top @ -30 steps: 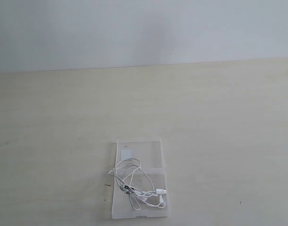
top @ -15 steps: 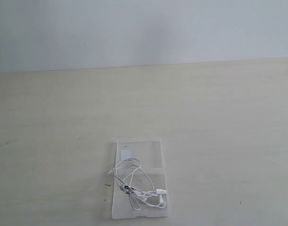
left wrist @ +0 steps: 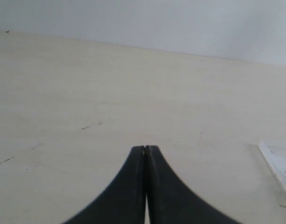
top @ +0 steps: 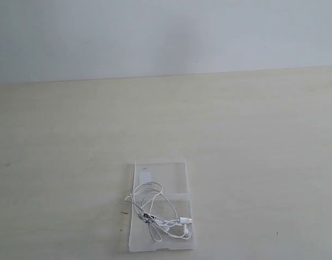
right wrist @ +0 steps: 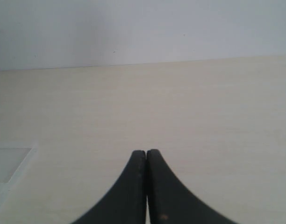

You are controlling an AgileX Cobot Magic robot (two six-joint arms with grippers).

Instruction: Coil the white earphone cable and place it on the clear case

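The clear case [top: 177,173] lies flat on the table near the front edge of the exterior view, its small white label [top: 145,177] on the far half. The white earphone cable [top: 149,203] rests bunched on the case, with the earbuds [top: 185,232] toward the near right corner. Neither gripper shows in the exterior view. My left gripper [left wrist: 145,148] is shut with nothing in it, over bare table, and a corner of the clear case [left wrist: 276,161] shows at the edge. My right gripper [right wrist: 146,151] is shut and empty too, with a case corner [right wrist: 10,161] off to the side.
The pale wooden table [top: 253,141] runs back to a plain light wall [top: 166,32]. Small dark specks [left wrist: 89,126] mark the tabletop in the left wrist view.
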